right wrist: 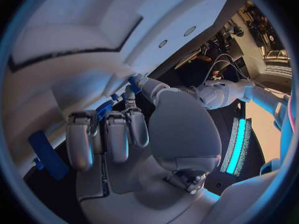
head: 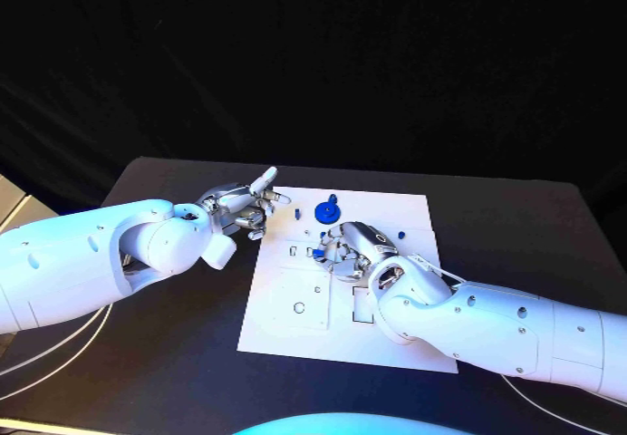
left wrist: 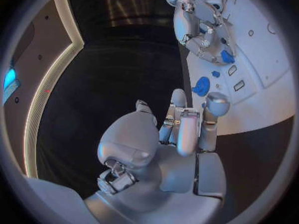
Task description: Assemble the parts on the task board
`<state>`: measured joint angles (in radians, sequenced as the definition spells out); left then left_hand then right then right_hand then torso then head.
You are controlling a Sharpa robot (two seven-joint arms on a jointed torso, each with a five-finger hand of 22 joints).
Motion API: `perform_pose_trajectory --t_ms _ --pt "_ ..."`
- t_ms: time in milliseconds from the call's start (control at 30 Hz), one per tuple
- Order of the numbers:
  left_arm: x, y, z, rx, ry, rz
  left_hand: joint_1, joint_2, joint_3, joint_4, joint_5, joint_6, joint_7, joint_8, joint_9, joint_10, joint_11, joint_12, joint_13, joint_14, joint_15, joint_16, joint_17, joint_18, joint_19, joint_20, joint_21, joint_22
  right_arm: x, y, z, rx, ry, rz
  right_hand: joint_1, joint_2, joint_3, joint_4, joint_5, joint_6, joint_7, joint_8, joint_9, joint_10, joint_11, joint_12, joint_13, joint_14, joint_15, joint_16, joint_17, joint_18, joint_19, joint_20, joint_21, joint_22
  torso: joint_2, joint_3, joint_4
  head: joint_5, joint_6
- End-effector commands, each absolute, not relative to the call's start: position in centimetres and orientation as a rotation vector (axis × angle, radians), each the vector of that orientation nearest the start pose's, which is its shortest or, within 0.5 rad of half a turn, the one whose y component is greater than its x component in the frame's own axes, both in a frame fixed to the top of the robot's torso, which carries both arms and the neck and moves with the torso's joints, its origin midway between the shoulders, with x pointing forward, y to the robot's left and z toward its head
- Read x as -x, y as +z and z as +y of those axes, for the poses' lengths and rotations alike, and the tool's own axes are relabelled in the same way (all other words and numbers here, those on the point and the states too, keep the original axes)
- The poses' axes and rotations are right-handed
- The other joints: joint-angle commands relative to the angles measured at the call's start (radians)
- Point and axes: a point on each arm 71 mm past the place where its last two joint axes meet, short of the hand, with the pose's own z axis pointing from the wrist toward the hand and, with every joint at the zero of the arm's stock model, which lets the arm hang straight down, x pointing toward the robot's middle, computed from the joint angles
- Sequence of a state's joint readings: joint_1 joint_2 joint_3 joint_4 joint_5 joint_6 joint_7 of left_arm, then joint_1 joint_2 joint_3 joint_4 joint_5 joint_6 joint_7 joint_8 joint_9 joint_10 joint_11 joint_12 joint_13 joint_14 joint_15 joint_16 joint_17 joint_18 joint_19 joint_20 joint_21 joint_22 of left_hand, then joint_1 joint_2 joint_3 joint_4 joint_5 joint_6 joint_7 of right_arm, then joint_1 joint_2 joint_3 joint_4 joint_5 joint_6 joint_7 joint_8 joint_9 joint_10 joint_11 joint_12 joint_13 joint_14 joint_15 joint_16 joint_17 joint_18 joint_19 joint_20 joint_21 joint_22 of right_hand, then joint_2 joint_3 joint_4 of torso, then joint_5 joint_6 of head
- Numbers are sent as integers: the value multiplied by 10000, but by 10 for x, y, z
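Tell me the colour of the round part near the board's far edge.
Blue. The round part shows best in the head view, against the white board.

This looks like a robotics lab or demo space. A black table [head: 523, 217] stands against black drapery behind the left hand [head: 238, 210], a white task board [head: 392, 217] lies under the right hand [head: 351, 252], and lit wall strips [left wrist: 44, 89] curve beyond the left hand.

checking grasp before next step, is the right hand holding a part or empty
Holding a part: the right hand has a small blue part pinched at its fingertips, over the white task board. The right wrist view shows blue between its fingers too.
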<state>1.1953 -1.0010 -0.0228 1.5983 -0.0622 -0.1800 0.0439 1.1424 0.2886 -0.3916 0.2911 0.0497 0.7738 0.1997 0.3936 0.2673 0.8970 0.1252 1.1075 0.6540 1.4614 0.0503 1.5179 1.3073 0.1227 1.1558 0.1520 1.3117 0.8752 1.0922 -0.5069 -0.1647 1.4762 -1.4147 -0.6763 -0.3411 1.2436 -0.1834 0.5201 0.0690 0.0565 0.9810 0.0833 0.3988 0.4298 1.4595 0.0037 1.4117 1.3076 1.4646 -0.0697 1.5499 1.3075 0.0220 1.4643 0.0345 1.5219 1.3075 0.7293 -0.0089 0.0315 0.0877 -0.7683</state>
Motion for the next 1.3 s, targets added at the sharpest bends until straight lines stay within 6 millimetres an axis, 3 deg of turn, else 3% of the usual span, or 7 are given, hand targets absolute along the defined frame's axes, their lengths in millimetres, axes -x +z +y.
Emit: perform_pose_trajectory --t_ms 33,433,1300 --pt "-467 -189 253 12124 -13869 17799 121 -3 -57 -19 -11 -83 11 33 16 -63 -20 69 -17 -21 59 -56 607 102 -77 20 -31 -13 -437 -255 -62 -535 7697 16224 -83 6 -46 58 13 -29 25 42 -17 -58 54 -67 1411 965 90 -12 2215 -91 879 78 -26 2282 0 2 -2 -1 -8" --pt "-467 -189 253 12082 -13875 17870 149 -4 -63 -17 -12 -85 9 41 17 -65 -21 77 -19 -2 59 -46 640 96 -58 21 -20 17 -437 -255 -63 -343 7622 16189 -342 -334 -460 286 12 -135 86 73 -89 -121 113 -148 1367 959 151 -27 2191 -76 859 136 -90 2245 -2 0 1 -16 -27" --pt "-468 -189 253 12080 -13851 17919 202 -13 -73 -19 -13 -101 8 46 15 -66 -23 90 -21 11 58 -37 661 90 -32 22 -5 52 -433 -256 -67 -115 7466 16163 -341 -444 -643 345 14 -166 106 91 -116 -142 129 -172 1356 954 166 -39 2171 -73 855 151 -105 2238 -5 1 -4 -24 -34"
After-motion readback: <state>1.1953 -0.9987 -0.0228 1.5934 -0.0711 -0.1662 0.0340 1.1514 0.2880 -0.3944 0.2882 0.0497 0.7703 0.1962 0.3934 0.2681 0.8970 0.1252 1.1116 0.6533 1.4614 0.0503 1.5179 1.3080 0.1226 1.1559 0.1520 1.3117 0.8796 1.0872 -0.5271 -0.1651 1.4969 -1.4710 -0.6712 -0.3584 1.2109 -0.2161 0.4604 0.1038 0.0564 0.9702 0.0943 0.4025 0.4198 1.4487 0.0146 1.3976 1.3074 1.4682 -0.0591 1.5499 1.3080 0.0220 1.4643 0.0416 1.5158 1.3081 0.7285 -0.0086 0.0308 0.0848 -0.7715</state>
